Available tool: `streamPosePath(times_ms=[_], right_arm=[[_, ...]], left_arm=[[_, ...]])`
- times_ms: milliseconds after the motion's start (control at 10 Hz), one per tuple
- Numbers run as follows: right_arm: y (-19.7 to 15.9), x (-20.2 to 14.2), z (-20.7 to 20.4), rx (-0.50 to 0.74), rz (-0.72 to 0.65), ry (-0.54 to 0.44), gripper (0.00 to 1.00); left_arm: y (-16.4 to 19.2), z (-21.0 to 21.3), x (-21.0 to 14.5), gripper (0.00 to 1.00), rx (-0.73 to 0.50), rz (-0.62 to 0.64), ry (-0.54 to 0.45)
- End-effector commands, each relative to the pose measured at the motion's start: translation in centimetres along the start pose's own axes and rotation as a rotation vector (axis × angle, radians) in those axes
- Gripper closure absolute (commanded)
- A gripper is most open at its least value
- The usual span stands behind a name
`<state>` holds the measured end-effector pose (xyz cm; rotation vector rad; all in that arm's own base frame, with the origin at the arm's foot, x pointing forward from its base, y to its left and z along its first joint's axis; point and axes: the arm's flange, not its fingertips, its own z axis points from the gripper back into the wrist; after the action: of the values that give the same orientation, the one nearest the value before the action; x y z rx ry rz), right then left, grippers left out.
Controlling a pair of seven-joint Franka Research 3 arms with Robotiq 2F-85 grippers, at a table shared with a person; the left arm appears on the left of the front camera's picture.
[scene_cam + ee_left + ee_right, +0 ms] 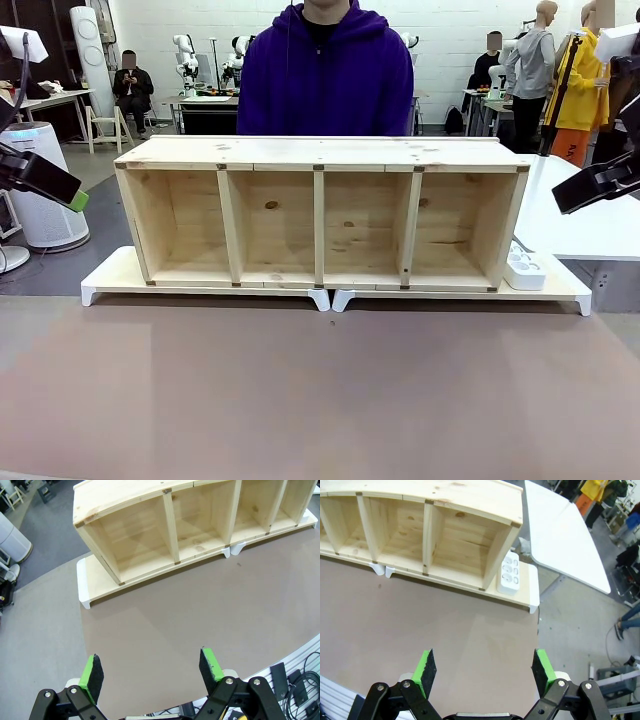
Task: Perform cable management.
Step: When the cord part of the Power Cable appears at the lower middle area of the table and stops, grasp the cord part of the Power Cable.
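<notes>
The left gripper (151, 666) hung high over the left end of the brown table (320, 390). Its two green fingers were spread wide apart with nothing between them. I think it was up there so it could look down and be ready to reach.

Next came the long wooden shelf (320, 155). It stood on two pale wooden boards (110, 280) set end to end, and its four boxes faced the robot. All four boxes had nothing in them. The boards lifted the shelf a little off the table, maybe to leave room for a cord to run under it.

A person (325, 80) stood right behind the middle of the shelf. The shelf hid the person's hands. I could not tell where the cable was. Maybe it was back there with the person, but that is only a guess.

A small white power strip (524, 268) lay on the right board, just beside the shelf's right wall. It was probably put there so the plug could go into it.

The right gripper (484, 664) hung high over the right end of the table. Its fingers were also wide apart and held nothing. The job looked not yet begun.
</notes>
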<state>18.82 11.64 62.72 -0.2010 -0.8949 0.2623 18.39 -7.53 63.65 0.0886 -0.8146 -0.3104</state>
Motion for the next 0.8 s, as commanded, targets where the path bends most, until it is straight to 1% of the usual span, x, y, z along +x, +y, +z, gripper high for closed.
streamPosePath(times_ms=[0, 700], right_arm=[[0.04, 0.11, -0.14, -0.002, 0.006, -0.003, 0.0], [0.04, 0.11, -0.14, -0.002, 0.006, -0.003, 0.0]], left_arm=[[-0.09, 0.1, 0.09, 0.0, 0.005, -0.003, -0.011], [-0.09, 0.1, 0.09, 0.0, 0.005, -0.003, -0.011]])
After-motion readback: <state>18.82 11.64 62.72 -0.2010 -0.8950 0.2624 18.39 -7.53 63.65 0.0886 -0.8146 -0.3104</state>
